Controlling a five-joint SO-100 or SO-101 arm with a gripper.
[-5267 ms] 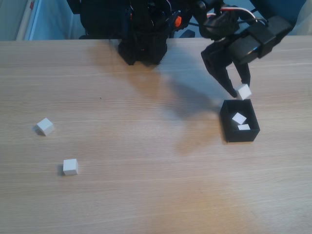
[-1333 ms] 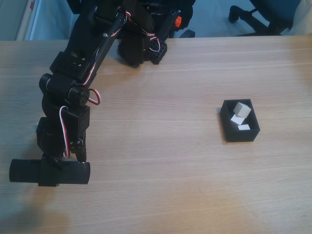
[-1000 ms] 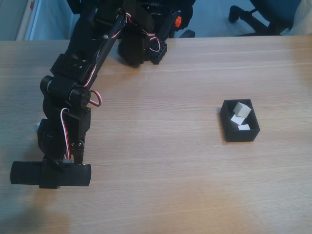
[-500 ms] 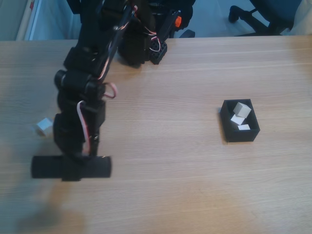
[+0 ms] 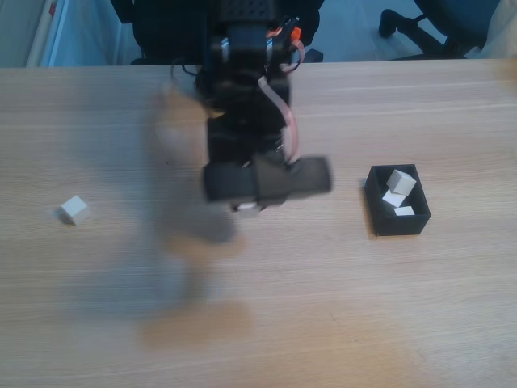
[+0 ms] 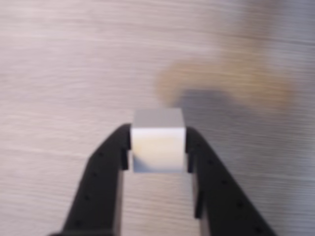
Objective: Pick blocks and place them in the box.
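Observation:
In the wrist view my gripper [image 6: 157,147] is shut on a white block [image 6: 157,142], held between both black fingers above the wood table. In the fixed view the arm is blurred over the table's middle, with the gripper [image 5: 249,206] under the wrist and a sliver of the held block [image 5: 249,207] showing below it. The black box [image 5: 397,200] sits to the right, apart from the arm, with three white blocks [image 5: 401,183] inside. Another white block [image 5: 73,209] lies alone at the left.
The arm's black base [image 5: 242,48] stands at the table's far edge. A dark chair base [image 5: 412,20] shows beyond the table at the upper right. Bare wood tabletop [image 5: 323,307] lies in front of the box and arm.
The arm has swung from the left side toward the middle, carrying a white block up off the table. The block at front left is gone from its spot; the box holds three.

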